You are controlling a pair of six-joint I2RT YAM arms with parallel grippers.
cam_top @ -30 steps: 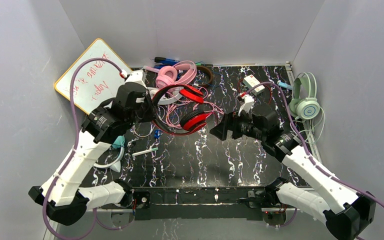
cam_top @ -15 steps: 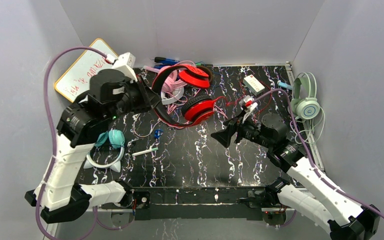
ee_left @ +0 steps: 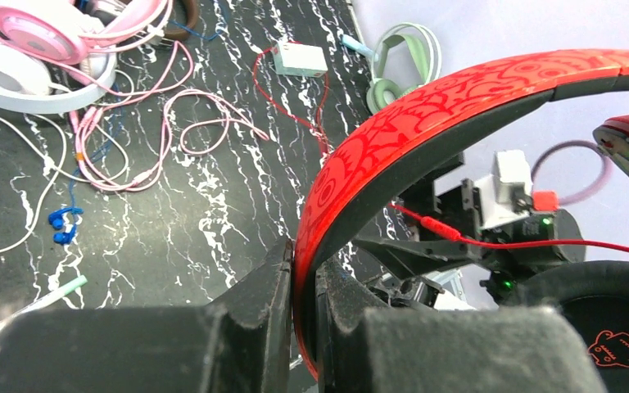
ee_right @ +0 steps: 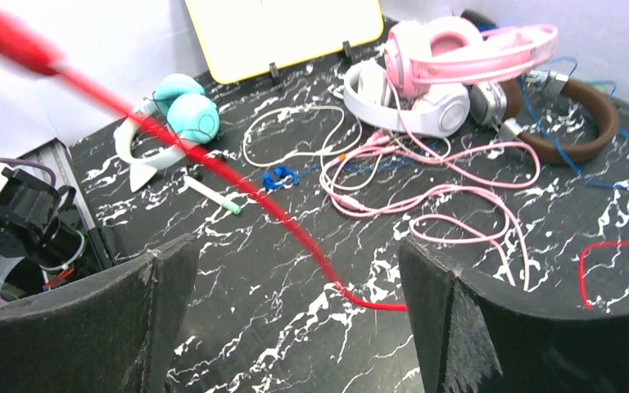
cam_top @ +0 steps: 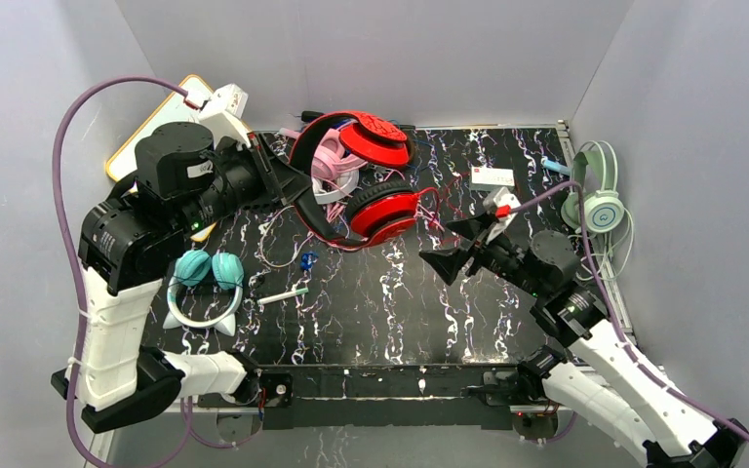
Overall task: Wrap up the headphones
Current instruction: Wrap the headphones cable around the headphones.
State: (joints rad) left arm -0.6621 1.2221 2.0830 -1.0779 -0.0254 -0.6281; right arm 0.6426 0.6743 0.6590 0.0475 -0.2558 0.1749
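headphones [cam_top: 382,211], the red pair, hang above the tabletop [cam_top: 380,312] at its back, headband clamped in the closed left gripper [ee_left: 303,274]. that stiff band looks a firm hold, though the cups may swing. their thin red cord [ee_right: 237,192], limp and light, passes between the jaws of the wide-open right gripper [ee_right: 295,258], a fair place to pinch it

Plain grey walls [cam_top: 380,49] stand on three sides of a table [cam_top: 390,312] whose black top is veined in white like marble. The light is soft and even.
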